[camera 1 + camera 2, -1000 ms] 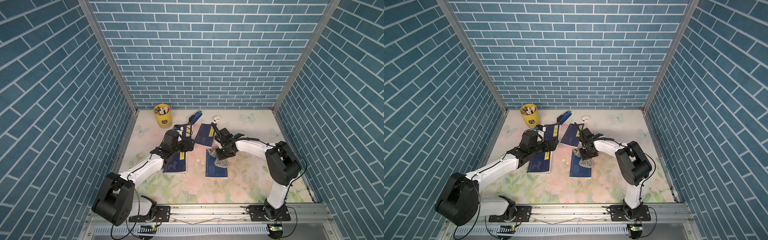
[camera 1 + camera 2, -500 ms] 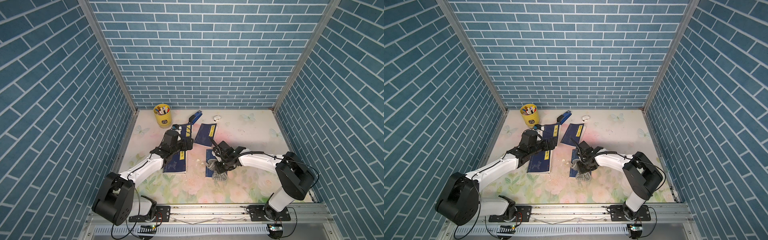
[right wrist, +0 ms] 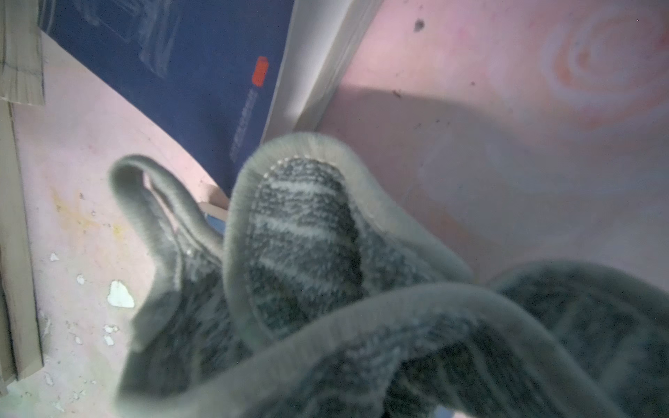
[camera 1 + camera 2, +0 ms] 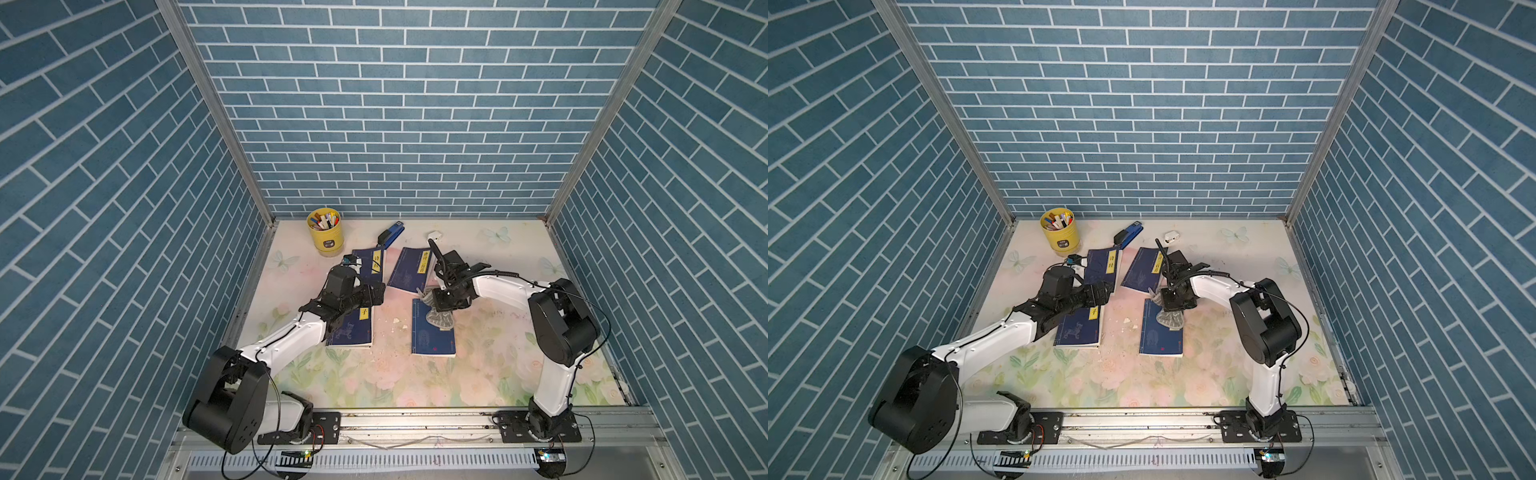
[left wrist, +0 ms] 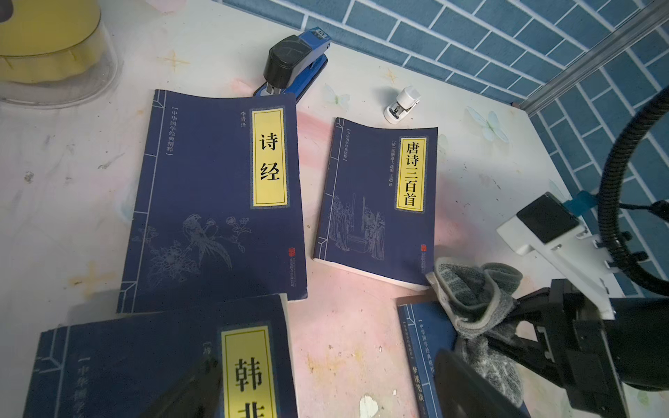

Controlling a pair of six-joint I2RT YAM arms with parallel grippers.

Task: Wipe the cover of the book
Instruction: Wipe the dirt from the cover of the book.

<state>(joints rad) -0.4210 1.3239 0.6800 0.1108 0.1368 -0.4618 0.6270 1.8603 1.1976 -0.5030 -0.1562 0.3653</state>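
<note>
Four dark blue books lie flat on the flowered bench (image 4: 490, 374), in two rows. The near-right book (image 4: 432, 343) is the one under the cloth. Its cover is deep blue, with thin pale lines ruled along the left edge, a faint pale drawing across the middle and a small red mark toward the near right corner. A white strip of pages shows along its near edge. It lies roughly square to the bench, well apart from the near-left book (image 4: 351, 332). A crumpled grey cloth (image 4: 439, 319) with a pale hem rests on the far end of that cover and hides its far right corner. The right hand (image 4: 444, 302) is clamped tight on the bunched top of the cloth. Just beyond it the far-right book (image 4: 411, 270) lies tilted, its near corner close to the cloth. The left hand (image 4: 376, 292) has its fingers spread wide and grips nothing. It stands over the far end of the near-left book, just short of the far-left book (image 4: 371, 264). White flecks (image 4: 397, 321) dot the bench between the two near books. A yellow cup (image 4: 325, 232) of pens and a blue stapler (image 4: 390, 235) stand at the far side.
</note>
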